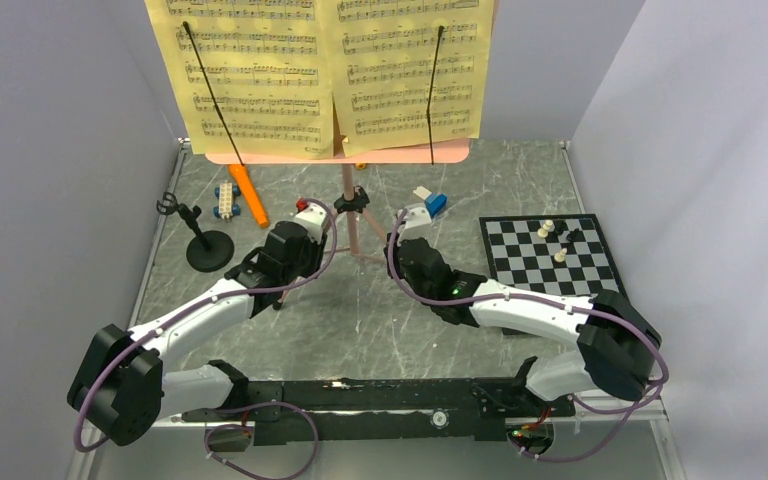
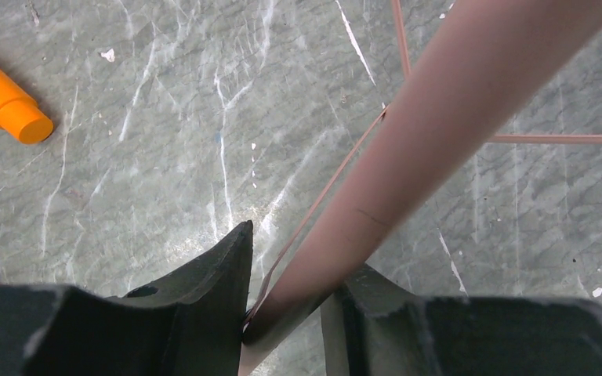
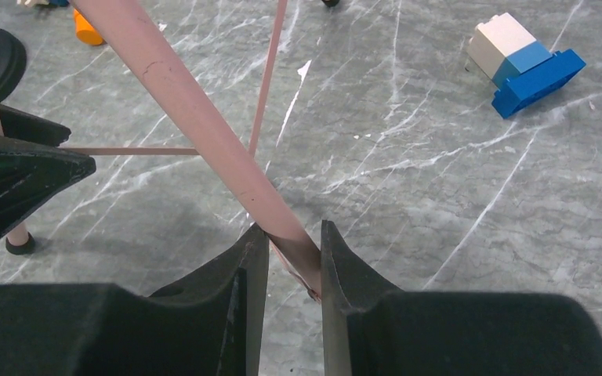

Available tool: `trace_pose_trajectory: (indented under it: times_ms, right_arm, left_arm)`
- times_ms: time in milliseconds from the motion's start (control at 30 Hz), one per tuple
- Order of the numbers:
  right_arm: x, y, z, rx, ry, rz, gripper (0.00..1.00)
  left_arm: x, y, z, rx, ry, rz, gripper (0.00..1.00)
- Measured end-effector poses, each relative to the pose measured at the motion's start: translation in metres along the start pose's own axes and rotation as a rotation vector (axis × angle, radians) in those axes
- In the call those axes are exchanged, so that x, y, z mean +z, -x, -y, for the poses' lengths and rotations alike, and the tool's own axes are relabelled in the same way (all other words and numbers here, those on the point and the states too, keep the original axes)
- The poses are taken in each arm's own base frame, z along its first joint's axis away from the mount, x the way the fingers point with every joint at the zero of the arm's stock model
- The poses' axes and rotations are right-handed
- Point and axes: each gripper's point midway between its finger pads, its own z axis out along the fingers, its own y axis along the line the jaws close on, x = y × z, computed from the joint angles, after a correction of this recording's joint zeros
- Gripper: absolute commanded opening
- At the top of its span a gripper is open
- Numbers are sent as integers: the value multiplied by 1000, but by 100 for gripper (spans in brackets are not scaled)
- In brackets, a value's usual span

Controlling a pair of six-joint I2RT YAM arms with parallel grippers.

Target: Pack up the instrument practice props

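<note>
The pink music stand (image 1: 348,200) stands upright at the back middle, with yellow sheet-music pages (image 1: 260,70) on its desk. My left gripper (image 1: 305,228) is shut on one pink tripod leg (image 2: 439,133), which sits between its jaws (image 2: 286,309). My right gripper (image 1: 403,235) is shut on another tripod leg (image 3: 188,110), pinched near the fingertips (image 3: 290,251). The orange microphone (image 1: 250,195) lies on the table left of the stand and also shows in the left wrist view (image 2: 8,106). The black round-based mic stand (image 1: 208,248) stands at the left.
A chessboard (image 1: 520,262) with a few pieces lies at the right. Blue-and-white toy blocks sit beside the microphone (image 1: 227,200) and right of the stand (image 1: 428,205), the latter also in the right wrist view (image 3: 521,63). Grey walls close in the left, back and right.
</note>
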Motion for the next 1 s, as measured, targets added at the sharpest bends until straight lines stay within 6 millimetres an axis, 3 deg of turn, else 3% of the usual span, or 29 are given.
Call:
trace_pose_trajectory:
  times_ms: [33, 67, 200, 333, 467, 567, 667, 900, 1000]
  right_arm:
    - [0, 0, 0, 4, -2, 0, 0]
    - [0, 0, 0, 6, -3, 1, 6]
    - [-5, -1, -1, -2, 4, -10, 48]
    - [-14, -12, -6, 10, 27, -64, 73]
    - [-26, -22, -1, -7, 22, -120, 83]
    - [-35, -15, 10, -1, 7, -120, 88]
    - [-49, 6, 27, 34, -11, -85, 89]
    - [-82, 85, 114, 203, -160, 97, 90]
    - [-101, 117, 116, 234, -138, 177, 91]
  left_arm:
    - [0, 0, 0, -1, 0, 0, 41]
    - [0, 0, 0, -2, 0, 0, 43]
    - [0, -1, 1, -29, -1, -3, 52]
    - [-3, -4, 2, -46, -1, -18, 62]
    - [-11, 4, 2, -67, -4, 10, 76]
    - [-19, 17, 2, -82, -9, 49, 91]
    - [-27, 31, 3, -96, -15, 82, 98]
    - [-64, 60, 2, -214, -42, 215, 99]
    - [-86, 67, 4, -276, -83, 295, 99]
